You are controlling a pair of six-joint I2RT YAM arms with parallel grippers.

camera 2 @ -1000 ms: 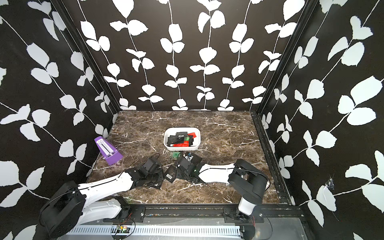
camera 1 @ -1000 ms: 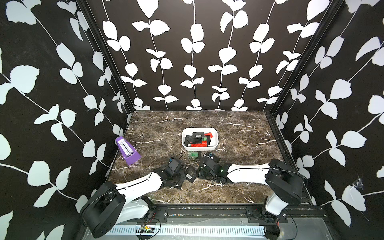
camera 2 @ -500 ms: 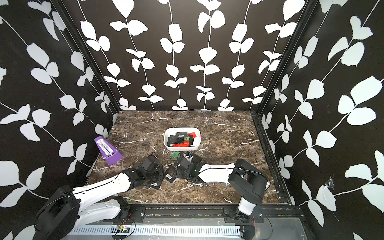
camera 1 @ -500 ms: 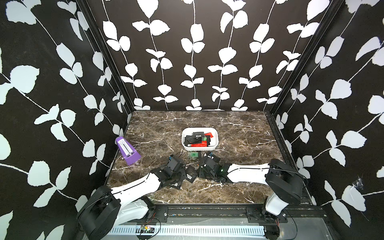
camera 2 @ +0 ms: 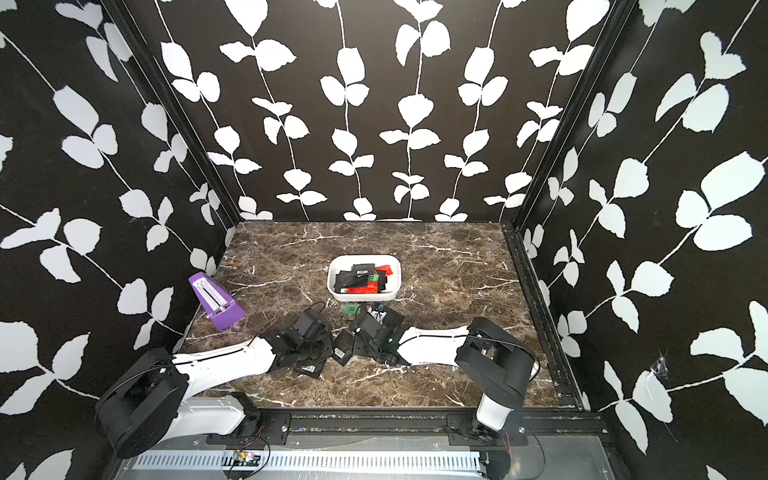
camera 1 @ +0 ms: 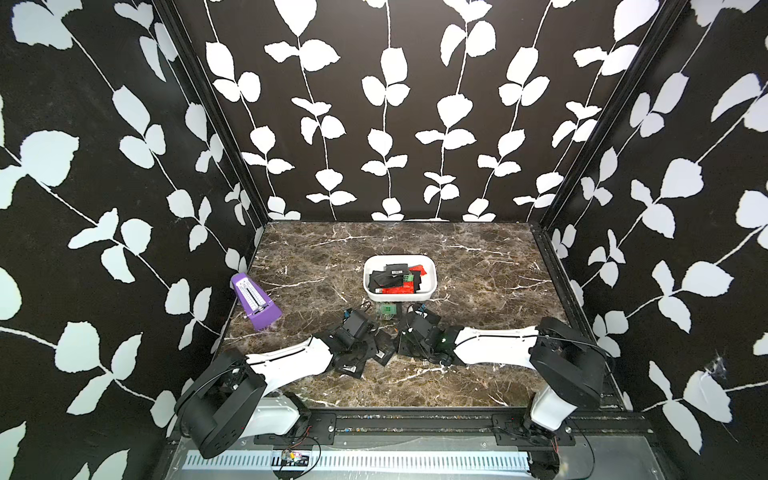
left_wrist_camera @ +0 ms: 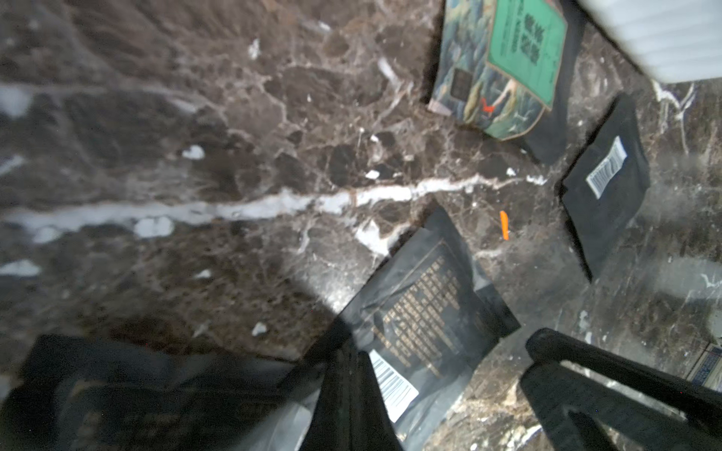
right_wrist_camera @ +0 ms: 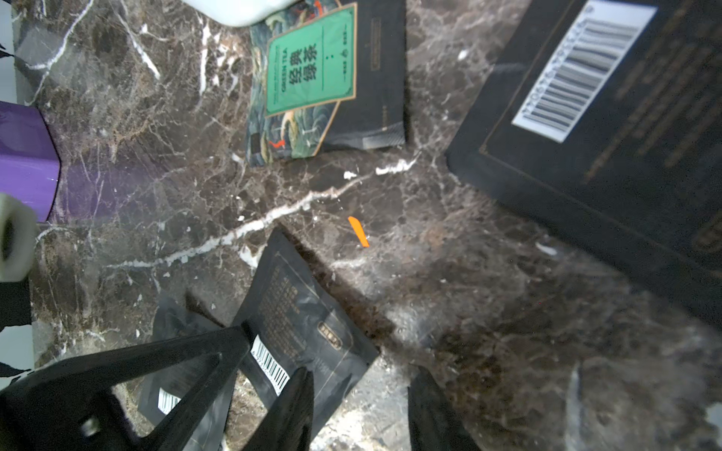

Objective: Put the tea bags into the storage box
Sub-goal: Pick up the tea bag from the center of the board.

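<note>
1. The left pincer (left_wrist_camera: 345, 390) is pressed together. Its tip meets one edge of a black sachet (left_wrist_camera: 426, 324), but I cannot tell if foil is caught between the fingers.
2. The right pincer (right_wrist_camera: 359, 402) stands spread and holds nothing. In the right wrist view one of its fingers (right_wrist_camera: 293, 398) overlaps the same black sachet (right_wrist_camera: 304, 324), and the other is over the bare desk (right_wrist_camera: 469, 293).
3. This sachet lies between the two pincers. They face each other low over the near middle of the desk, the left one on the left and the right one on the right.
4. More black tea bags lie by the left pincer. In a top view one shows a white barcode label (camera 1: 384, 353), and another lies a little nearer (camera 1: 353, 368).
5. A further black sachet with barcode (left_wrist_camera: 605, 187) lies on the desk near the green sachet (left_wrist_camera: 508, 70).
6. The green sachet (camera 1: 386, 309) lies flat outside the storage box (camera 1: 399, 297), just beside its near wall and farther away than both pincers.
7. The storage box stands in the middle of the desk, apart from both pincers. It already holds black, red and green tea bags.
8. A small orange scrap (right_wrist_camera: 359, 232) lies on the desk between the green sachet and the black sachet.
9. A purple metronome (camera 1: 255, 301) stands at the left edge, well apart from the pincers.
</note>
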